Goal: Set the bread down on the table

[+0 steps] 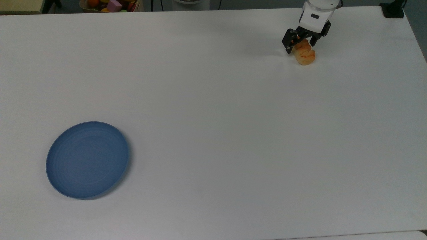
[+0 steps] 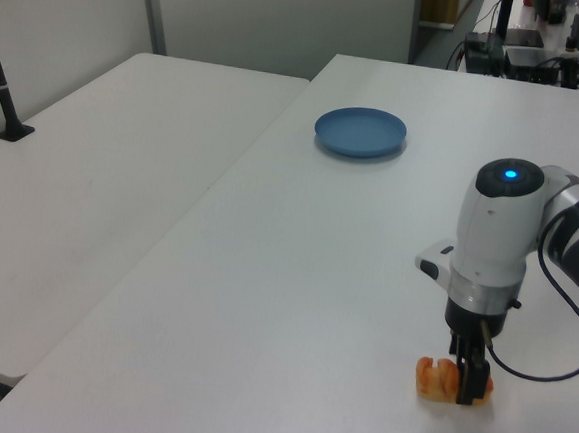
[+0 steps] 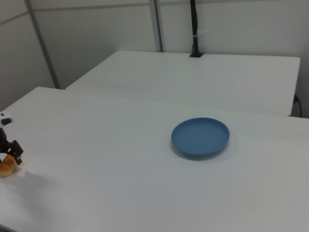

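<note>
I see the bread resting on the white worktop, fingers spread wide astride it. It looks light, soft, squashable; I'd pinch mid-body, gently.

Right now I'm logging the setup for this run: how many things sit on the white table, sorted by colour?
Orange: 1, the bread
Blue: 1, the plate
Total: 2 on the table, with the gripper open around the bread.
</note>
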Robot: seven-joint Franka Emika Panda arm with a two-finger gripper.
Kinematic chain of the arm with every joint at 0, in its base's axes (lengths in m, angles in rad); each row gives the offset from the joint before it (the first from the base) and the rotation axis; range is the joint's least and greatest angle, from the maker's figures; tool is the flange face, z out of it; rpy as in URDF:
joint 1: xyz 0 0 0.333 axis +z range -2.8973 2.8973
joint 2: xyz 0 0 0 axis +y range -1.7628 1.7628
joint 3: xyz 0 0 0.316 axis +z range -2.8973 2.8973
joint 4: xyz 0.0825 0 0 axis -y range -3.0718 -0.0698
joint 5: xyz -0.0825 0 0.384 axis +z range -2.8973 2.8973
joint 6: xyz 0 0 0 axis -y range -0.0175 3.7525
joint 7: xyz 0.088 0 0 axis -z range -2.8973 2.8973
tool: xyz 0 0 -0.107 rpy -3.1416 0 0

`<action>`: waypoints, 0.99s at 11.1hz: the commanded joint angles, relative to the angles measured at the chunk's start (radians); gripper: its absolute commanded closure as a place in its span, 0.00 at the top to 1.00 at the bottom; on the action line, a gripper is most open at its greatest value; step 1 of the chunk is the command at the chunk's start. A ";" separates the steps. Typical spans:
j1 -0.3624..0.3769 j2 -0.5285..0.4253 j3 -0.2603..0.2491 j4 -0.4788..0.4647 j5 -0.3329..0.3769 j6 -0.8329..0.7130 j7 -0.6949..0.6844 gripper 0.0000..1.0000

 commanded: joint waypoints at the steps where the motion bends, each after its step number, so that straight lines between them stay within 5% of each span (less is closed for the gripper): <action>1: -0.038 -0.048 -0.005 0.080 0.006 -0.145 -0.007 1.00; 5: -0.086 -0.172 -0.083 0.127 0.012 -0.266 -0.027 1.00; 9: -0.098 -0.261 -0.276 0.261 0.173 -0.493 -0.041 1.00; 11: -0.098 -0.329 -0.354 0.272 0.179 -0.565 -0.039 1.00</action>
